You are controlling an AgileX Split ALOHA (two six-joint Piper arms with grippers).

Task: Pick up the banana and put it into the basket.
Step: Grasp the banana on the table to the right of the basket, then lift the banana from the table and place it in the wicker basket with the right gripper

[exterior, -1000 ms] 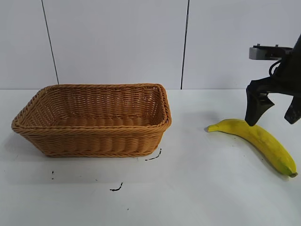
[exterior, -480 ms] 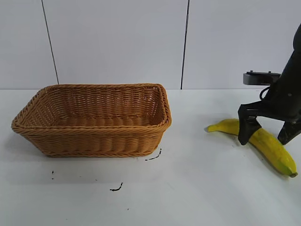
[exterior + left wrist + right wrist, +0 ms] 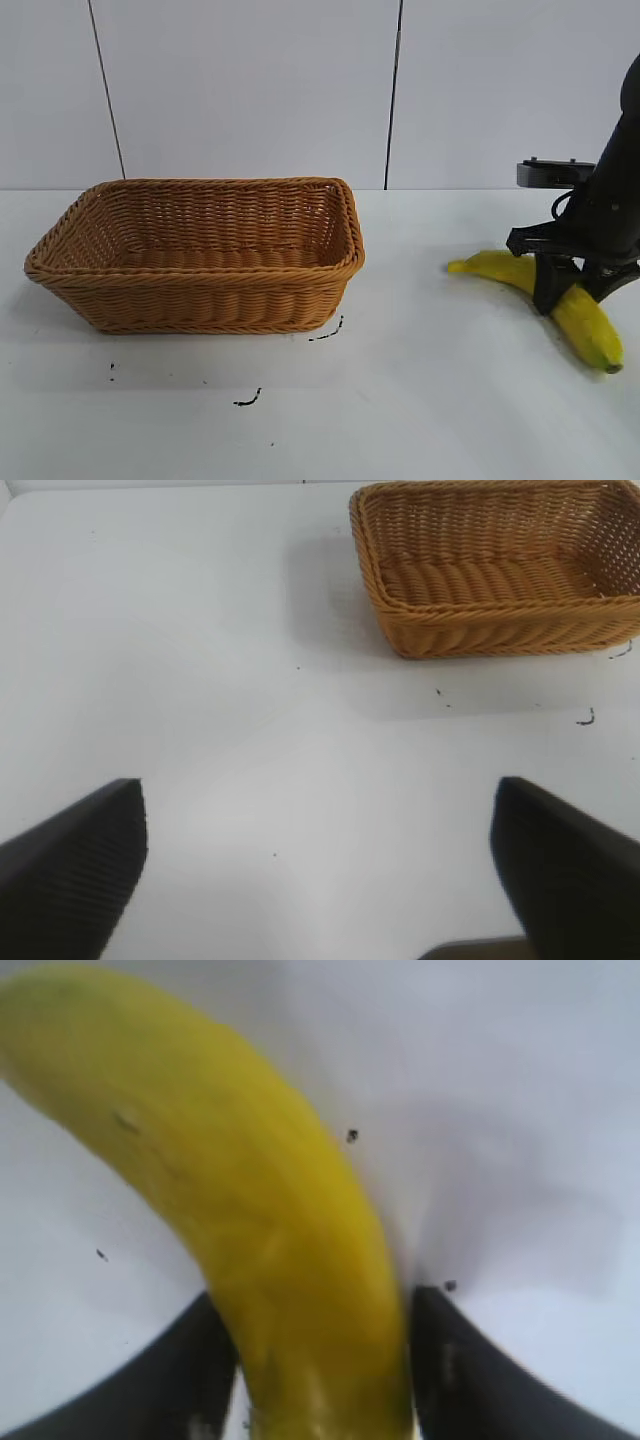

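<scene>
Exterior view: the right pincer point(image 3: 570, 295) points down at the right side of the white tabletop point(image 3: 420, 400), its dark fingers straddling the middle of the banana point(image 3: 590, 325), which lies on the surface well apart from the basket point(image 3: 200, 290) at the left. The left arm is outside this view.

Left wrist view: the left pincer point(image 3: 320, 870) hangs released above bare tabletop, fingers spread wide, with the basket farther off. The banana is out of sight here.

Right wrist view: close up, both fingers press the banana's flanks, clenched on it, which the exterior view cannot confirm.
</scene>
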